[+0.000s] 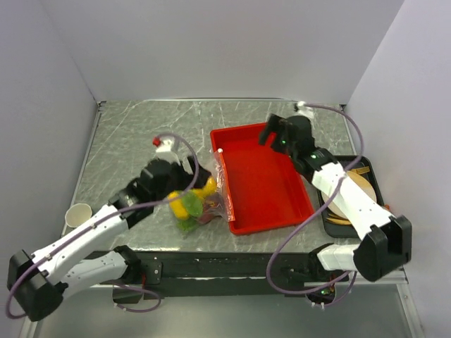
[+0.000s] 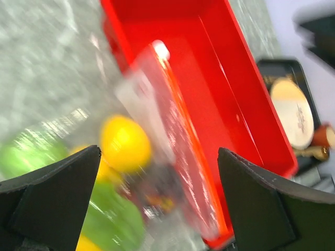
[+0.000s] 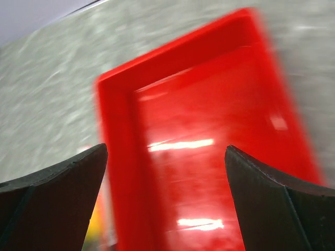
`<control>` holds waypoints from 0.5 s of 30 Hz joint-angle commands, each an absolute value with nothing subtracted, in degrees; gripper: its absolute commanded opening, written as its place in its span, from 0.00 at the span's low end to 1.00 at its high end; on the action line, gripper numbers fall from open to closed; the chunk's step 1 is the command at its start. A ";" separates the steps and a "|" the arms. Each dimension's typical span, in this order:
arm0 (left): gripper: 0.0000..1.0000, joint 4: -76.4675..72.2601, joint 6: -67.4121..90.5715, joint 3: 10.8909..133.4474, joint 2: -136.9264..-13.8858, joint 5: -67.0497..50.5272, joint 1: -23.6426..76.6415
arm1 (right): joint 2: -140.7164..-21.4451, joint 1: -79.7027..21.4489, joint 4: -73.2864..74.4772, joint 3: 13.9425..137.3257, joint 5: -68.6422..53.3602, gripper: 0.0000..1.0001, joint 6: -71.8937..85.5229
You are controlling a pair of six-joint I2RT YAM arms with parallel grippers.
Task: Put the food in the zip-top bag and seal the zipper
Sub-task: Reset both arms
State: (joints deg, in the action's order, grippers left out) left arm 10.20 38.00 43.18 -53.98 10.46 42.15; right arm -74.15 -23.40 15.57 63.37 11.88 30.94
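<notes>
Clear crinkly zip-top bag [image 1: 220,198], holding yellow and green plastic toy food [image 1: 189,205], lies on the grey table [image 1: 134,141] at 8 o'clock of the red rectangular plastic tray [image 1: 264,179]. Left claw [image 2: 158,151] hangs released above it; right claw [image 3: 166,148] hangs released over the tray's 12 o'clock end.

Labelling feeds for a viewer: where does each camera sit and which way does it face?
Top external: above and behind the arms, looking down on the table; both arms show, left end effector at the bag, right end effector over the tray.
Left wrist: on that wrist, facing bag, toy food and tray between its open fingers.
Right wrist: on that wrist, looking into the tray between its open fingers.
Shared: all three show the tray.
</notes>
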 commanded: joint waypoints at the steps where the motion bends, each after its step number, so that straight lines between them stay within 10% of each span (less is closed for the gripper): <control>1: 0.99 10.45 29.28 50.61 -58.52 -4.80 27.39 | -70.50 -15.13 19.60 58.02 16.45 1.00 29.80; 15: 0.99 6.69 29.10 55.47 -65.21 11.15 18.81 | -56.95 -6.86 14.51 40.87 21.96 1.00 27.77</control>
State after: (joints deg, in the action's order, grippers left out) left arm 10.57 31.97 56.27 -65.65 5.19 18.79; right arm -58.54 -7.22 18.09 43.00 18.26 28.67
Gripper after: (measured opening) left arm 0.994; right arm 0.998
